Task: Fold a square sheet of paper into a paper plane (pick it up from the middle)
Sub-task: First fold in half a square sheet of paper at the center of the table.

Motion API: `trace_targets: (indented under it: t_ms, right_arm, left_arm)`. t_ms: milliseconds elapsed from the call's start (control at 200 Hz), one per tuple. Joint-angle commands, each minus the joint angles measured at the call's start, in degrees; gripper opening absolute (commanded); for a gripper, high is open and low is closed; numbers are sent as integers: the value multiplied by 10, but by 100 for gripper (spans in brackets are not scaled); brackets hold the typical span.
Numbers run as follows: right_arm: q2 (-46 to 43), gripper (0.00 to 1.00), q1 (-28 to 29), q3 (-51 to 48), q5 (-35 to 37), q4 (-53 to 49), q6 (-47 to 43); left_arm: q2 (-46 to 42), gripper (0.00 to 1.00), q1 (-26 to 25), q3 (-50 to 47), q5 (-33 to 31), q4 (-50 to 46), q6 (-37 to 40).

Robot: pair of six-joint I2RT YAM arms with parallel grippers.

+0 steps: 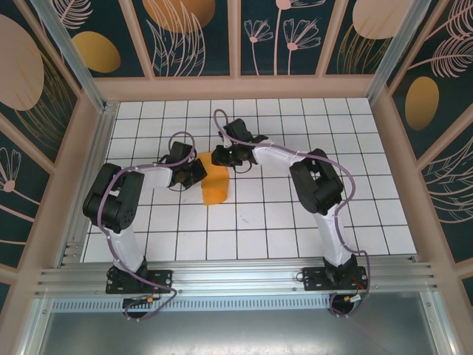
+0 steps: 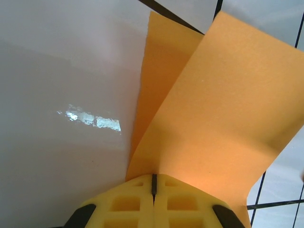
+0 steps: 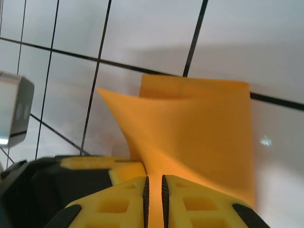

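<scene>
Orange paper (image 1: pixel 213 186) is pinched by the left hand only. The left hand (image 2: pixel 153 184) is clamped fully shut on an edge, with two layers fanning out ahead of it. The right hand (image 3: pixel 154 187) is part open, and the sheet runs right into that gap, but it isn't gripping.

From above, the two hands sit close together at the sheet's far end. The rest of it trails off on their near side over the white desk (image 1: pixel 295 222). Can't tell how much of it actually touches the desk.

Handling-wise it looks feather-light and floppy, bowing and curling between the hands instead of lying flat. I doubt it'd slip out, but my guess is it crumples or tears if the hands pull apart or twist. I'd grip right at the edges beside the fold line and move both hands together.
</scene>
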Motion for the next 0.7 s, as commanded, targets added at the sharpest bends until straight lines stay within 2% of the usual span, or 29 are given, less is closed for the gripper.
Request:
trace_targets:
  t_ms: [0,120,440,691]
  right_arm:
    - [46,19,-8,32,-12,-27,7]
    - [68,19,-13,52,-17,-33,9]
    - [69,19,-47,28,-2,8,58]
    - [76,19,-59,49,57,16,105]
  left_arm:
    - [56,0,2,-28,-56,-100,14]
    - [56,0,2,-27,-56,-101,15]
    - [59,0,2,-32,-59,-107,27]
    - [62,0,2,-29,-58,-110,35]
